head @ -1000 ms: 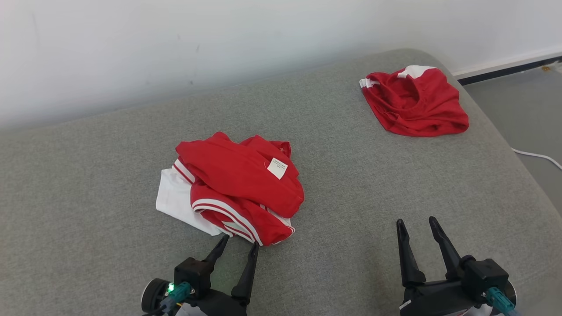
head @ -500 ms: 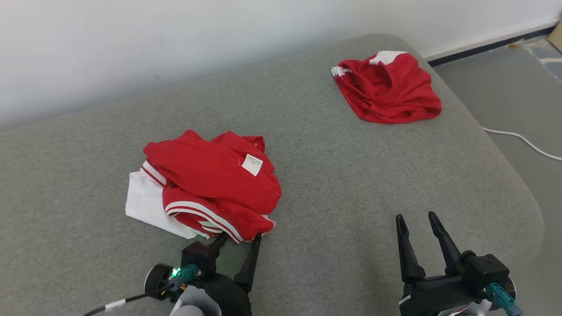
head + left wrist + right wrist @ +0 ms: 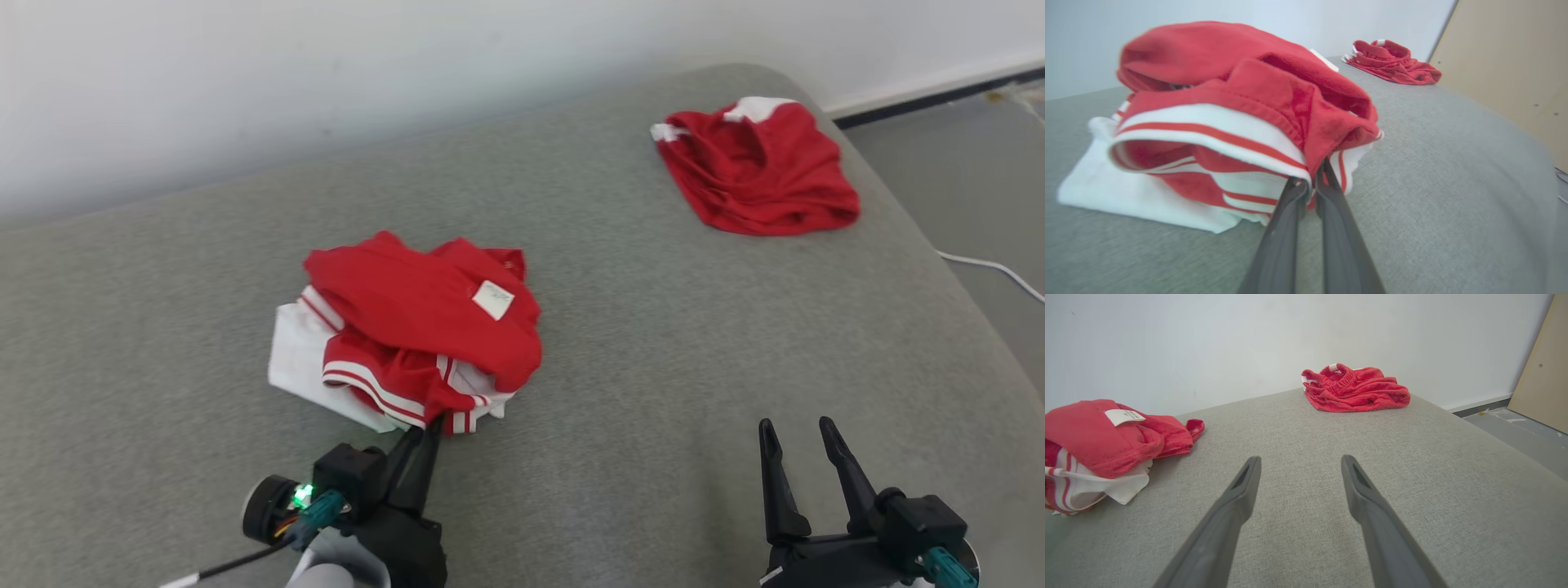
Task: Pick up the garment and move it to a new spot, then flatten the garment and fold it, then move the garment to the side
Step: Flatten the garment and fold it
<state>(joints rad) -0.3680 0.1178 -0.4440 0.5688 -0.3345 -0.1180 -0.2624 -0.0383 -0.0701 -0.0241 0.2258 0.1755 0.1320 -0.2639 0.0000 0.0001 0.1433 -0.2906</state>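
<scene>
The left gripper (image 3: 431,426) was clamped on the near hem of the crumpled red-and-white fabric garment (image 3: 424,322); the right gripper (image 3: 796,425) gaped empty. The pick-up was under way, and lifting it clear seemed the next need.

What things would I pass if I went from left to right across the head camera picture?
red-and-white garment → mostly red garment → white cable on the floor
</scene>
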